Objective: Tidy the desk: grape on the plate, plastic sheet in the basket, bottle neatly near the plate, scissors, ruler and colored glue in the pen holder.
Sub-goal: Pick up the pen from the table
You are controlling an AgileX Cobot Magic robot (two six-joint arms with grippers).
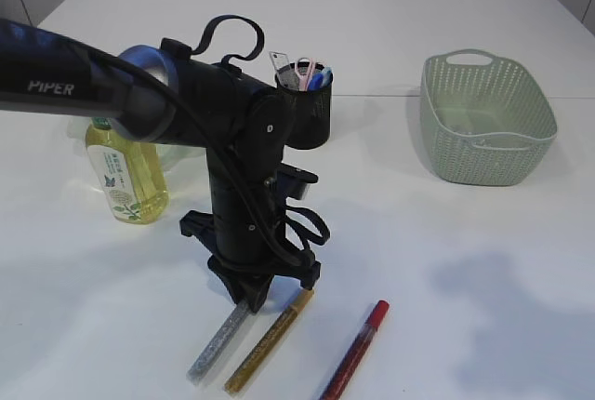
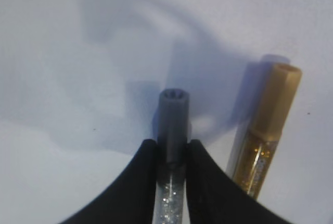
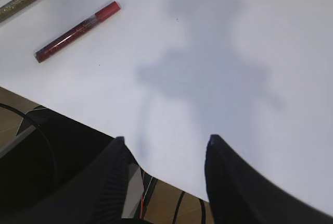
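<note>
your left gripper (image 2: 176,153): lowered to the white counter (image 1: 483,260), jaws clamped on the silver glitter glue tube with a grey cap (image 2: 173,125), gripping just below the cap; the tube lies flat on the counter.

gold glitter glue tube with a gold cap (image 2: 268,125): lying just beside the silver one on its right, apart from the gripper.

red glitter glue tube with a red cap (image 1: 356,349): flat on the counter, to the right of the gold tube.

your right gripper (image 3: 164,179): jaws apart and holding nothing, over the counter's near edge.

black cylindrical pen holder (image 1: 311,107): upright behind the left arm, several items standing in it; you cannot tell each one apart.

clear plastic bottle of yellow liquid (image 1: 125,172): upright at the left.

pale green woven plastic basket (image 1: 488,121): at the right, well apart from the tubes.
</note>
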